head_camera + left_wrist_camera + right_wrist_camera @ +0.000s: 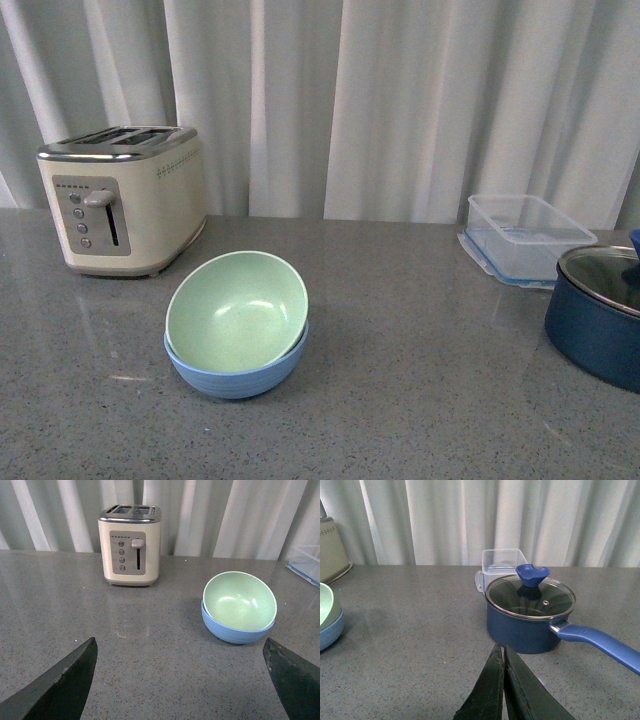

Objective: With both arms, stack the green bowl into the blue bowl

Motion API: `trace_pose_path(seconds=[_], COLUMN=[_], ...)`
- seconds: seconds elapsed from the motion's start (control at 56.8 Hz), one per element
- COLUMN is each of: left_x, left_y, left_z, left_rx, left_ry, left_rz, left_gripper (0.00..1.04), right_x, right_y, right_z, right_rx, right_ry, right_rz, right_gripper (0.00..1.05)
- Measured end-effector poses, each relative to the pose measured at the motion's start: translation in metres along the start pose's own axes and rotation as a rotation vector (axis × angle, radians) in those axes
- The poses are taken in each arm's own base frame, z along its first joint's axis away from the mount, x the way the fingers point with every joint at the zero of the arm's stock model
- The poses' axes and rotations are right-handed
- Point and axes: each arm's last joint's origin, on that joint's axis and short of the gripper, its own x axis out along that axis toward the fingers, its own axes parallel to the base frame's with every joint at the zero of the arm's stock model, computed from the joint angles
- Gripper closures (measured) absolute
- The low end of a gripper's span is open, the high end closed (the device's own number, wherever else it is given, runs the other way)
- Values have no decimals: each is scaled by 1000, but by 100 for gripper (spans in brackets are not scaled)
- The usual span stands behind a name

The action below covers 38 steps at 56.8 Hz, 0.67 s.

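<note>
The left end effector [182, 680] is spread wide and empty, the right end effector [503, 680] pressed together; the green bowl [237, 309] sits tilted inside the blue bowl [240, 376] on the table [420, 380], near the toaster [125, 198]

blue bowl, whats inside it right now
The green bowl sits nested in the blue bowl, tilted so one side of its rim rides higher. The green bowl itself looks empty. The blue bowl's inner surface is covered, so anything beneath the green bowl cannot be seen.

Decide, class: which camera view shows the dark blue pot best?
The right wrist view: the pot appears whole, with glass lid, knob and handle. The front view cuts it off at the edge; the left wrist view misses it entirely.
</note>
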Motion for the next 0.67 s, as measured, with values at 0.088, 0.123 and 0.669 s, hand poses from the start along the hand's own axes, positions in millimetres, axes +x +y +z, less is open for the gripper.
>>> trace_pose_path(seconds=[0.088,0.123,0.669], left_x=[0,0,0], left_y=[0,0,0], left_z=[0,0,0], left_rx=[0,0,0], left_ry=[0,0,0], left_rz=[0,0,0], left_gripper=[7,7,7], right_x=[-1,-2,-14], right_y=[0,0,0], right_z=[0,0,-3], right_rx=[0,0,0], right_ry=[0,0,6], right_rz=[0,0,3], right_gripper=[104,104,104])
